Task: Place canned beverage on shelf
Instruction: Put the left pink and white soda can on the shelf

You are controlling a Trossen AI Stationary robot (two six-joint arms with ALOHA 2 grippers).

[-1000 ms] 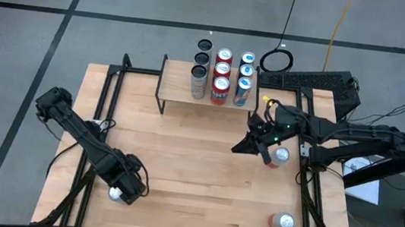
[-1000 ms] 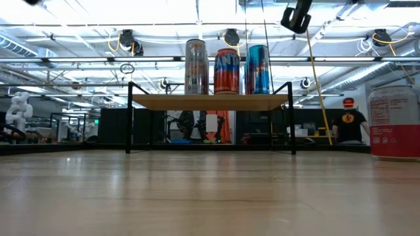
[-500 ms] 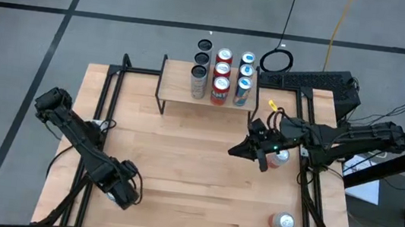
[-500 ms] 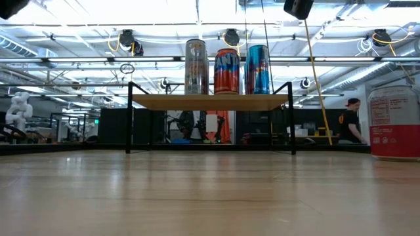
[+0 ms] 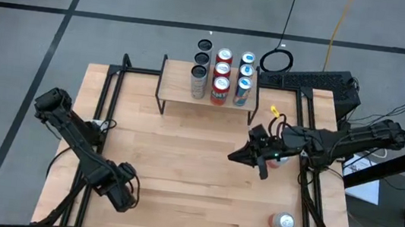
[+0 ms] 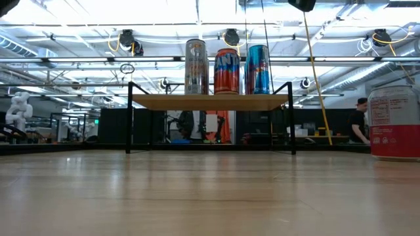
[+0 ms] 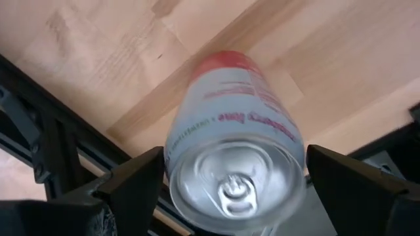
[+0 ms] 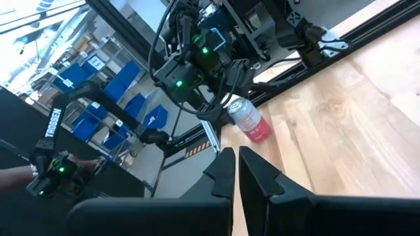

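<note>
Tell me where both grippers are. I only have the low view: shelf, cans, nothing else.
Observer: The left gripper is near the table's front-left corner, shut on a red-and-white can.
Operator: Right one?
Observer: The right gripper is shut and empty, over the table in front of the shelf's right end.
Operator: Loose cans?
Observer: Two on the right: one beside the right arm, one near the front edge.
</note>
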